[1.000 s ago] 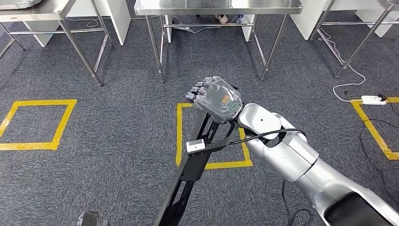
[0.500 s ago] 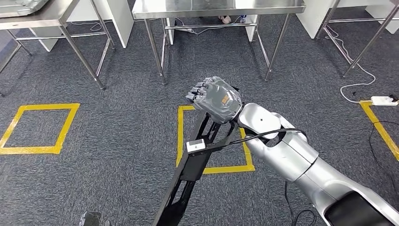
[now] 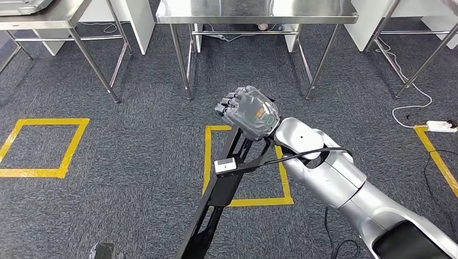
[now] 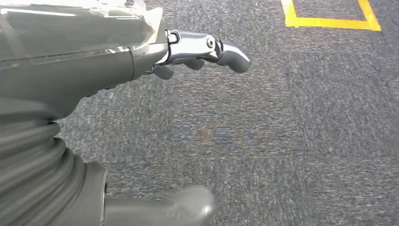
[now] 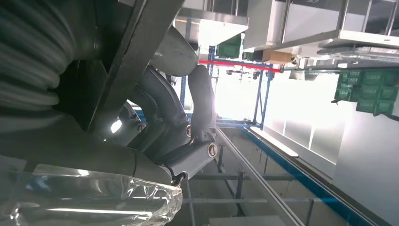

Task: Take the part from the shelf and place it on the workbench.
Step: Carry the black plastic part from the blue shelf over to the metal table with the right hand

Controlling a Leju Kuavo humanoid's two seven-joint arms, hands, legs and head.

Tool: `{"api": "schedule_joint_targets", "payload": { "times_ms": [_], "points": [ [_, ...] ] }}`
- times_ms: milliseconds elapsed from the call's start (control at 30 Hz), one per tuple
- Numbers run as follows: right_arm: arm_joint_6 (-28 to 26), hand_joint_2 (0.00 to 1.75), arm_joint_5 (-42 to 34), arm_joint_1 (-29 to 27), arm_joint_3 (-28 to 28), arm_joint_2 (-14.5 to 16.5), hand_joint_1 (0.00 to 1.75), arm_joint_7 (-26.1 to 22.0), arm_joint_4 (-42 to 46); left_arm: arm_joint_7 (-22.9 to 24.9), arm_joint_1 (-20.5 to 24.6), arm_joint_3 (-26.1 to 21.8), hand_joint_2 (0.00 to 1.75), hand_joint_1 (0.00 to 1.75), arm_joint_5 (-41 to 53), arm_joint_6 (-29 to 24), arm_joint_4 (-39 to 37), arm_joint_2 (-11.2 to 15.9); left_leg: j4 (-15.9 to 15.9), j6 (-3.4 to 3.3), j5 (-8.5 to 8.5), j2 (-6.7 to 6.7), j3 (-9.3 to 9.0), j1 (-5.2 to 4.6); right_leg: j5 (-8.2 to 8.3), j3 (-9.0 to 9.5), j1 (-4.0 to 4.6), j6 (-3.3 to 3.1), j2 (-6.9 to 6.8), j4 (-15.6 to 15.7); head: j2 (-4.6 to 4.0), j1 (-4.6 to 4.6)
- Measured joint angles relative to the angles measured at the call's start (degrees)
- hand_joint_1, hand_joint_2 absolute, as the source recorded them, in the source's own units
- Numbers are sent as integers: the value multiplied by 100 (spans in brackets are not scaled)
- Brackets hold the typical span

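Head view has your right hand [image 3: 248,112] wrapped around the upper end of the part [image 3: 224,183], a long black frame that slopes down toward the carpet [image 3: 129,162] in front of you. Keep that grasp firm while you walk to the steel desk [image 3: 256,12] ahead, and raise the low end before you reach its legs (it could catch). Your left hand [image 4: 197,52] hangs empty, fingers apart, above the carpet.

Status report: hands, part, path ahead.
Right hand grips the black frame part. Left hand holds nothing, fingers apart. Steel workbench ahead, carpet between.
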State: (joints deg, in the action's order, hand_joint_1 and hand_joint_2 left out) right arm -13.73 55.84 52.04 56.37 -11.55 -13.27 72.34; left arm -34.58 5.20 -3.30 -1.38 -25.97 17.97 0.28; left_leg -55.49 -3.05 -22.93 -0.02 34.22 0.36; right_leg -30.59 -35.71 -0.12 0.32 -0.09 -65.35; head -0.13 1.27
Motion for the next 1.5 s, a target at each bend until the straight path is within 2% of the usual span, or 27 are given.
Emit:
{"api": "schedule_joint_targets", "payload": {
  "times_ms": [67, 100, 133, 200, 233, 300, 367, 433, 467, 533, 600, 633, 667, 733, 800, 900, 967, 1067, 1100, 1133, 1167, 1200, 1233, 1300, 1367, 1433, 1500],
  "points": [
    [-3, 175, -1, -26, -1, -22, 162, 1, -8, 0, 3, 0, 175, 0, -1, 0, 0, -10, 0, -19, -63, -18, -66, 3, -170, -517, -23, 35, 4, -772, 0, -6],
    [-4, 175, 0, -52, -1, -36, 162, 1, -15, 0, 0, 0, 175, 0, -3, -1, 0, -15, -3, -12, -102, -35, -106, 5, -127, -676, -40, 83, 4, -913, 0, -5],
    [-5, 175, 1, -70, -3, -49, 162, 1, -22, 0, -3, 0, 175, 0, -5, -1, 0, -22, -9, 4, -142, -55, -151, 10, 2, -721, -58, 142, 4, -835, 0, -6],
    [-11, 175, 1, -81, -16, -70, 162, 1, -30, 1, -6, -1, 175, 0, -13, -2, -1, -32, -45, 62, -255, -84, -250, 21, 489, -492, -109, 269, -2, -57, 0, -13],
    [-19, 175, -2, -76, -23, -77, 162, 1, -33, 1, -4, -1, 175, 0, -19, -3, -1, -31, -90, 100, -327, -93, -276, 11, 681, -340, -127, 291, -4, 328, 0, -21],
    [-38, 175, -9, -77, -31, -79, 162, 0, -39, 0, -2, -2, 175, 0, -33, -10, -1, -25, -153, 173, -446, -101, -295, -6, 835, -166, -134, 219, -1, 730, 0, -13],
    [-50, 175, -14, -72, -41, -81, 162, 0, -45, -2, -2, -2, 175, 0, -46, -18, 1, -23, -160, 232, -511, -100, -313, 7, 785, -140, -117, 91, 8, 731, 0, 8],
    [-54, 175, -14, -51, -53, -81, 162, 1, -47, -8, -2, -2, 175, 0, -53, -23, 5, -22, -288, 292, -611, -77, -295, 32, 742, -87, -133, 2, 16, 739, 0, 20],
    [-57, 175, -14, -41, -55, -72, 162, 1, -47, -11, 1, -2, 175, 0, -57, -27, 7, -19, -513, 324, -720, -61, -196, 40, 718, -49, -149, -41, 19, 743, 0, 28],
    [-62, 175, -14, -40, -46, -55, 162, 1, -48, -16, 0, -2, 175, 0, -70, -34, 9, -16, -1257, 376, -1003, -38, 231, 53, 661, 11, -144, -104, 21, 743, 0, 44],
    [-64, 175, -13, -62, -33, -48, 162, 1, -52, -20, -7, -2, 175, 0, -80, -40, 9, -15, -1841, 397, -1085, -30, 698, 65, 599, 64, -130, -121, 26, 743, 0, 45],
    [-65, 175, -13, -72, -29, -46, 162, 1, -54, -23, -10, -2, 175, 0, -81, -44, 9, -15, -1820, 389, -938, -26, 785, 69, 564, 106, -124, -116, 30, 742, 0, 45],
    [-66, 175, -12, -77, -29, -44, 162, 0, -55, -27, -11, -2, 175, 0, -81, -48, 9, -14, -1592, 371, -693, -22, 762, 71, 524, 160, -120, -107, 33, 743, 0, 44],
    [-66, 175, -10, -65, -31, -37, 162, 0, -55, -39, -10, -2, 175, 0, -84, -54, 10, -11, -798, 311, -152, -17, 477, 59, 439, 281, -104, -74, 37, 747, 0, 41],
    [-70, 175, -9, -45, -31, -31, 162, 1, -57, -49, -6, -2, 175, 0, -90, -56, 10, -9, -306, 250, 15, -9, 265, 25, 371, 342, -78, -16, 41, 753, 0, 38],
    [-76, 175, -8, -41, -35, -19, 162, -1, -60, -55, -4, -3, 175, 0, -100, -58, 15, -3, -196, 166, -52, -6, 198, 0, 311, 352, -63, 75, 30, 784, 0, 36],
    [-80, 175, -9, -32, -44, -14, 162, -1, -61, -58, -6, -4, 175, 0, -103, -60, 20, -3, -129, 97, -56, -14, 118, 14, 202, 231, -51, 90, 18, 544, 0, 26],
    [-84, 175, -10, -54, -31, -15, 162, -1, -70, -61, -7, -4, 175, 0, -102, -59, 22, -4, -111, 15, -127, -24, 18, -1, -113, -409, -51, 61, 15, -539, 0, 15],
    [-84, 175, -9, -77, -25, -15, 162, -1, -77, -61, -9, -4, 175, 0, -103, -60, 22, -5, -112, 3, -162, -34, -19, -10, -137, -608, -53, 76, 15, -791, 0, 15],
    [-84, 175, -9, -96, -22, -16, 162, -1, -82, -61, -11, -4, 175, 0, -105, -60, 22, -8, -116, 1, -202, -50, -64, -18, -48, -694, -52, 110, 15, -805, 0, 14],
    [-83, 175, -9, -109, -22, -18, 162, -1, -86, -61, -14, -4, 175, 0, -107, -61, 22, -11, -120, 7, -249, -70, -118, -25, 127, -679, -52, 152, 15, -614, 0, 13],
    [-83, 175, -9, -112, -24, -19, 162, -1, -89, -61, -16, -4, 175, 0, -109, -62, 22, -16, -128, 19, -300, -87, -179, -29, 375, -544, -52, 191, 13, -210, 0, 14],
    [-83, 175, -9, -114, -26, -21, 162, -1, -91, -61, -17, -4, 175, 0, -111, -63, 21, -21, -135, 38, -355, -98, -231, -32, 595, -381, -47, 198, 10, 206, 0, 14],
    [-81, 175, -8, -102, -25, -12, 162, 0, -97, -63, -13, -4, 175, 0, -111, -67, 22, -25, -152, 87, -441, -109, -279, -52, 811, -136, -25, 152, 8, 723, 0, 16],
    [-79, 175, -3, -83, -29, -3, 162, 8, -100, -63, -13, -4, 175, 0, -106, -70, 24, -29, -150, 145, -492, -107, -286, -63, 786, -88, -3, 63, 17, 783, 0, 24],
    [-79, 175, 2, -72, -42, -5, 162, 16, -100, -59, -13, -2, 175, 0, -96, -70, 30, -38, -208, 214, -570, -88, -288, -47, 740, -54, -37, -17, 29, 797, 0, 36],
    [-78, 175, 3, -61, -49, -3, 162, 21, -100, -49, -4, -1, 175, 0, -87, -70, 37, -35, -648, 299, -782, -57, -90, -21, 690, 21, -79, -90, 34, 813, 0, 45]
  ]
}}
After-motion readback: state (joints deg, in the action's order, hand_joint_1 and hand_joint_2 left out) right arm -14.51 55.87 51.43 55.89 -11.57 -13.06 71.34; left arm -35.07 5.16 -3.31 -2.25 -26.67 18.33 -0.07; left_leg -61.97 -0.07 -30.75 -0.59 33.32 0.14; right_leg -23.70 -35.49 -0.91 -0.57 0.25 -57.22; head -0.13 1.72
